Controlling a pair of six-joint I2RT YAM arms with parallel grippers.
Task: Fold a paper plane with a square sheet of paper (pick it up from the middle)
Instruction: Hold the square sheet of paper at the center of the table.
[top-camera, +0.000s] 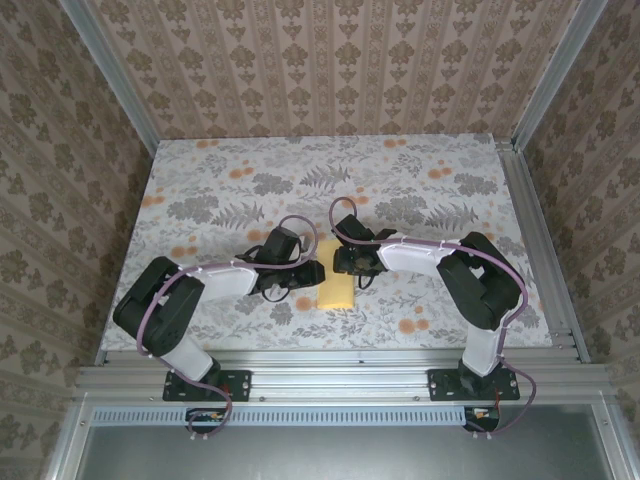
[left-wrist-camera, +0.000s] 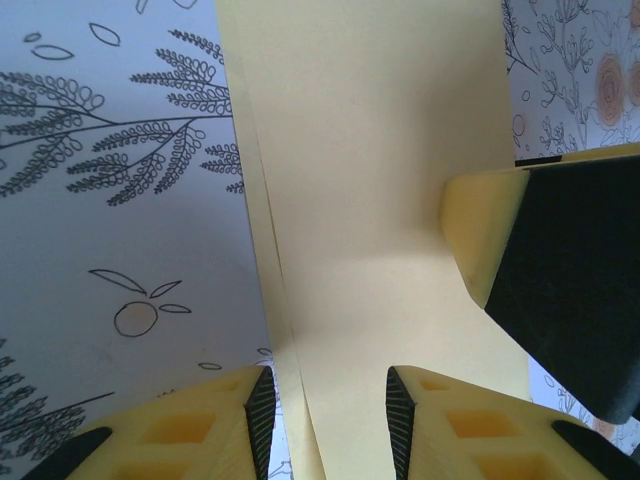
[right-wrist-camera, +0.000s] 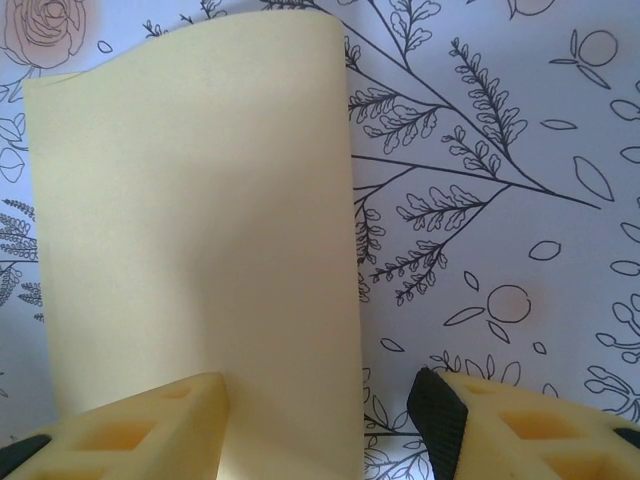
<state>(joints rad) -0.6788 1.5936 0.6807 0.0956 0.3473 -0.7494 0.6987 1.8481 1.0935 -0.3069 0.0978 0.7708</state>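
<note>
with left gripper (left-wrist-camera: 325, 400) and right gripper (right-wrist-camera: 322, 400) spread over the seemingly doubled square sheet of paper (right-wrist-camera: 200, 230), press its crease flat evenly.

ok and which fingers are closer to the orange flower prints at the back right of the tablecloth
Right. The right fingers sit at the right side of the yellow paper, toward the orange flower prints; the left fingers sit at its left side, farther off.
</note>
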